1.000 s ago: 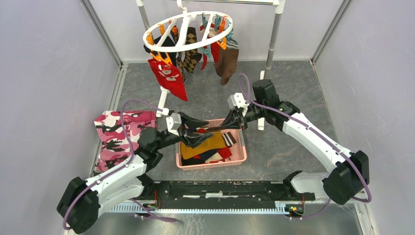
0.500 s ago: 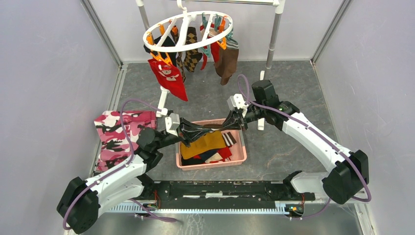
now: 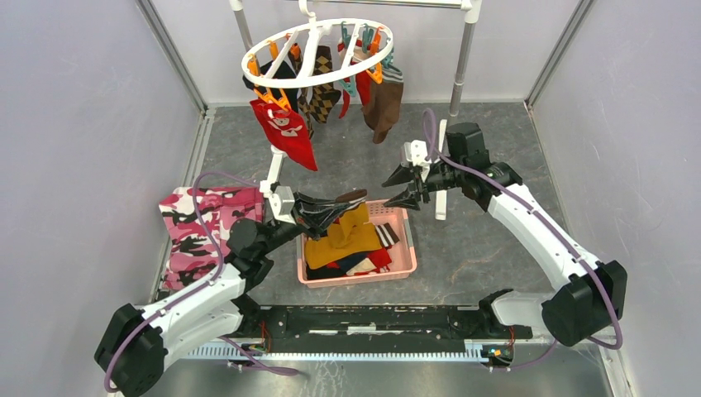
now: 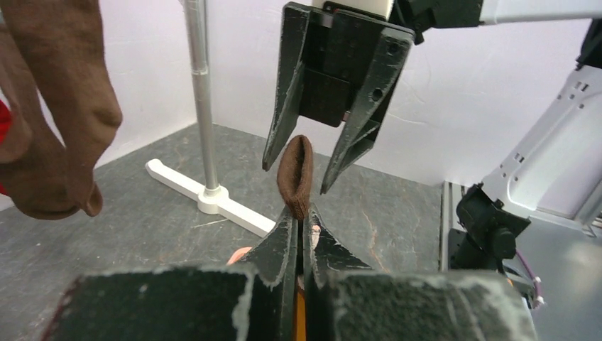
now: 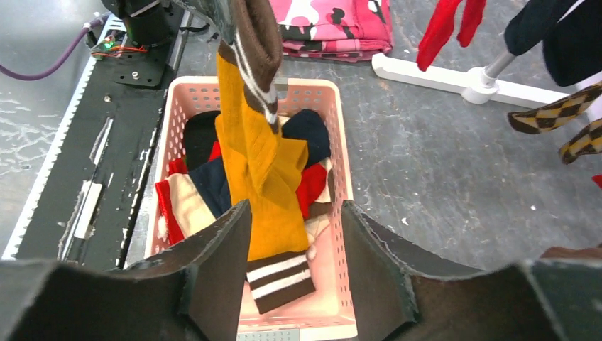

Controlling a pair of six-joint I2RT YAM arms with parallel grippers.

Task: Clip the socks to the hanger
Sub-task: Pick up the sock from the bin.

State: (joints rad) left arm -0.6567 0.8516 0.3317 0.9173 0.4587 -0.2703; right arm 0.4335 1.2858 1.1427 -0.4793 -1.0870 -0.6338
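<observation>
A grey table (image 3: 488, 248) lies between pale walls, with a metal rack pole (image 3: 461, 66) standing at the far side. The mustard sock (image 5: 259, 170), with its brown, white-striped cuff, hangs lifted over a pink basket (image 3: 405, 248) near the middle of the table. Its plain toe reaches down to the other socks (image 5: 206, 185) piled there in mustard, red, navy, black and cream.

The left fingers (image 4: 284, 241) are pressed together on the cuff, whose rounded end sticks up past their tips. At 3 o'clock of the cuff in the overhead view, the right fingers (image 4: 284, 106) are spread wide and empty. They point at the cuff end but are apart from it.

At 12 o'clock of the basket, the white round hanger (image 3: 317, 51) hangs by its hook from the rack. A red sock (image 3: 289, 132), an argyle sock (image 3: 324, 91) and a brown sock (image 3: 384, 103) already dangle from its orange and teal clips. At 9 o'clock of the basket a pink camouflage cloth (image 3: 198, 227) lies flat on the table, beside the left arm.
</observation>
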